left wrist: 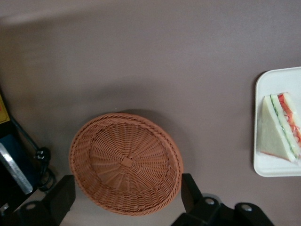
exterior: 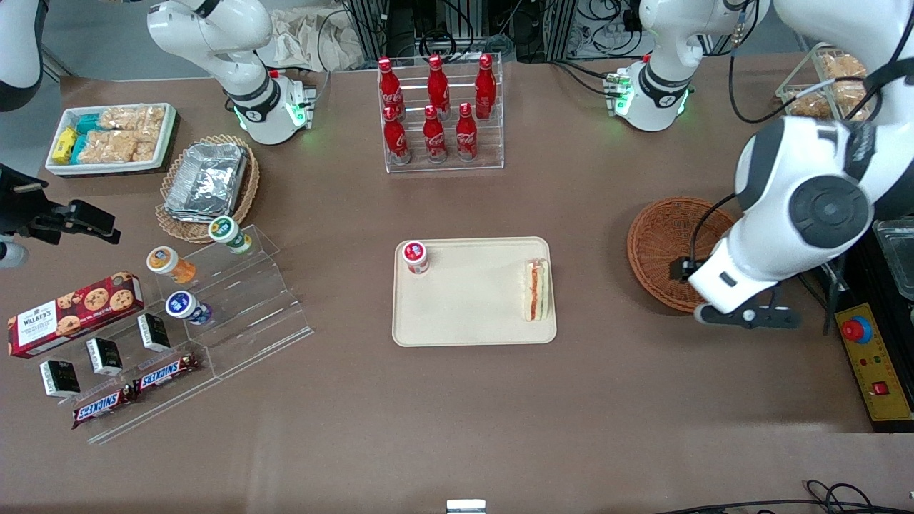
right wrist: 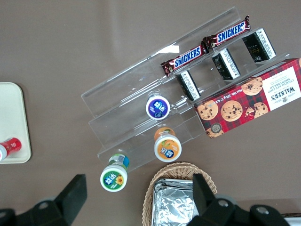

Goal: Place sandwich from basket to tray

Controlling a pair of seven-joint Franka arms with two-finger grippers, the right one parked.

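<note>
One triangular white-bread sandwich [exterior: 536,289] is seen on the cream rectangular tray [exterior: 471,314], well apart from the hand [left wrist: 127,197]; the hand is held wide open and empty above one round reddish-brown wicker basket [left wrist: 126,163].

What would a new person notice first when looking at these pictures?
Probably the sandwich, lying on the cream tray at the edge nearest the working arm, with a small red-capped jar at the tray's corner toward the parked arm. Next, the reddish-brown basket sits empty beside the tray, and the open end effector hangs above it.
</note>
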